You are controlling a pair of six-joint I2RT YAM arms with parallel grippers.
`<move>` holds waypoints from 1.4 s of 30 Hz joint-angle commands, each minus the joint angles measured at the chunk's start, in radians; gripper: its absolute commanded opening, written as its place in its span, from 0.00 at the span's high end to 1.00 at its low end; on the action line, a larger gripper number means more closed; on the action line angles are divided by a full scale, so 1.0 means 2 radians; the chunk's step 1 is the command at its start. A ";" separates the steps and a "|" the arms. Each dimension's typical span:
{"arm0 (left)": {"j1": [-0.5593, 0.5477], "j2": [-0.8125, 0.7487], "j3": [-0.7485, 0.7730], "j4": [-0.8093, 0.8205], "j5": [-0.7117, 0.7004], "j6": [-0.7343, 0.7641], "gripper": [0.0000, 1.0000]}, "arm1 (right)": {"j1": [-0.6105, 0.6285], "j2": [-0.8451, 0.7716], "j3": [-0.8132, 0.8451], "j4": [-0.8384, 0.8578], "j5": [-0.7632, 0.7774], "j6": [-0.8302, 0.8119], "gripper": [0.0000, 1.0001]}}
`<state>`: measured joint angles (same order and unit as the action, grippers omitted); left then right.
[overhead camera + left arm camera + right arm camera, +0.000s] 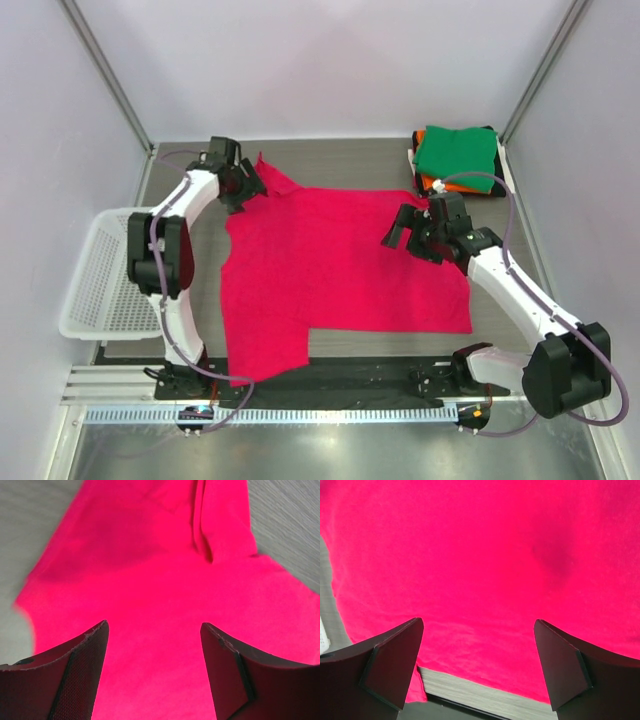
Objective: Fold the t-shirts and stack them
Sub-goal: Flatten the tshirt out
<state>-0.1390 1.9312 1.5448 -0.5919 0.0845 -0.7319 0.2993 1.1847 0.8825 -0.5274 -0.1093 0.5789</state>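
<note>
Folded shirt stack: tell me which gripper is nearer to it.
Right. The right gripper hangs close to the stack, over the pink shirt; the left gripper is far off, at its sleeve.

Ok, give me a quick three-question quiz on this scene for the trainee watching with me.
1. True or false: the pink-red t-shirt already lies on the folded stack.
2. Which colour tops that stack? A green, B white, C pink.
3. Fill in: the left tool and right tool both stand ___ over the shirt.
Key: 1 false, it is spread on the table; 2 A; 3 open.
</note>
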 commanded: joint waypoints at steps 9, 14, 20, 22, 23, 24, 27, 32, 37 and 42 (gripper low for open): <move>-0.007 0.170 0.161 0.112 0.034 -0.035 0.25 | 0.001 -0.039 -0.001 0.014 -0.011 -0.022 0.01; -0.009 0.211 0.208 0.117 0.032 -0.044 0.26 | 0.001 -0.033 0.007 0.008 -0.008 -0.030 0.01; -0.012 0.237 0.229 0.136 0.034 -0.059 0.27 | 0.001 -0.022 0.013 0.007 -0.004 -0.036 0.01; -0.014 0.242 0.237 0.138 0.034 -0.064 0.27 | 0.001 -0.021 0.011 0.006 -0.004 -0.036 0.01; -0.015 0.247 0.246 0.140 0.034 -0.067 0.27 | 0.001 -0.018 0.010 0.005 -0.005 -0.036 0.01; -0.016 0.250 0.251 0.142 0.034 -0.069 0.27 | 0.001 -0.019 0.009 0.005 -0.005 -0.036 0.01; -0.021 0.267 0.278 0.152 0.034 -0.093 0.27 | 0.000 -0.016 0.004 0.004 -0.001 -0.037 0.01; -0.032 0.323 0.395 0.179 0.047 -0.190 0.28 | 0.000 -0.013 0.000 0.003 0.008 -0.040 0.01; -0.041 0.401 0.525 0.272 0.038 -0.354 0.25 | 0.001 -0.003 -0.003 0.003 0.003 -0.034 0.01; -0.033 0.335 0.442 0.299 0.024 -0.370 0.22 | 0.001 -0.004 -0.003 0.001 -0.002 -0.030 0.01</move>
<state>-0.2245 2.7152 2.4714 -0.0795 0.1482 -1.3838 0.2993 1.1847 0.8726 -0.5312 -0.1116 0.5182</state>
